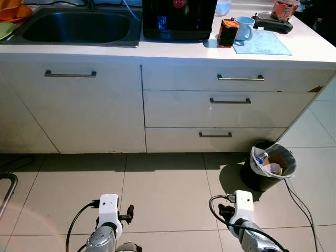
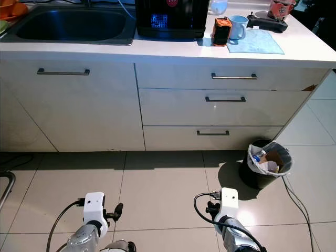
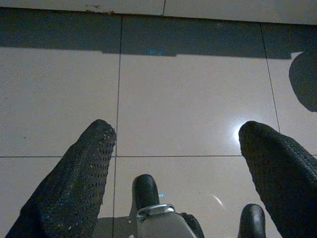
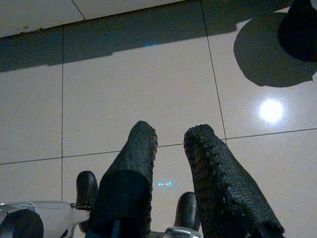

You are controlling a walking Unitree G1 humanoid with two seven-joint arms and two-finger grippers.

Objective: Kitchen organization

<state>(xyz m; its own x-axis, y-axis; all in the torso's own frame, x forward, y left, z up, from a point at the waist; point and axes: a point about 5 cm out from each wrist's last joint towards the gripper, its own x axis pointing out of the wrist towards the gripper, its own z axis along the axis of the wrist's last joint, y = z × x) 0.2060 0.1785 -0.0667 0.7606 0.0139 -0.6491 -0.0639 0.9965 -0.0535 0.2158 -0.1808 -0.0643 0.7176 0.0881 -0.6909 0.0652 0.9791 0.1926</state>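
View from the robot's head toward a kitchen counter (image 1: 173,52) running across the top of the frame, with white drawers (image 1: 230,107) below it and tiled floor (image 1: 168,194) in the lower half. The things most likely to be organized stand at the upper right of the frame: a light-blue mug (image 1: 244,27) just beside a small orange-and-black container (image 1: 228,32), both at the edge of a blue cloth (image 1: 262,43), with a black appliance (image 1: 178,18) to their left and a steel sink (image 1: 76,26) at the upper left. Judged by appearance, the mug is rigid, glazed and breakable, hence slippery between fingers; a hold across the body or rim seems safer than one on the handle, which faces away from the container. The container looks light and stiff, best taken across its flat sides; the cloth is limp and would need pinching at a free corner. A black bin (image 1: 270,167) with a white liner stands on the floor at the lower right. Both arms hang low over the tiles, well apart from the counter. The left gripper (image 3: 176,144) has its fingers spread wide and holds nothing; the right gripper (image 4: 171,144) has its fingers close together with a narrow gap, also empty.
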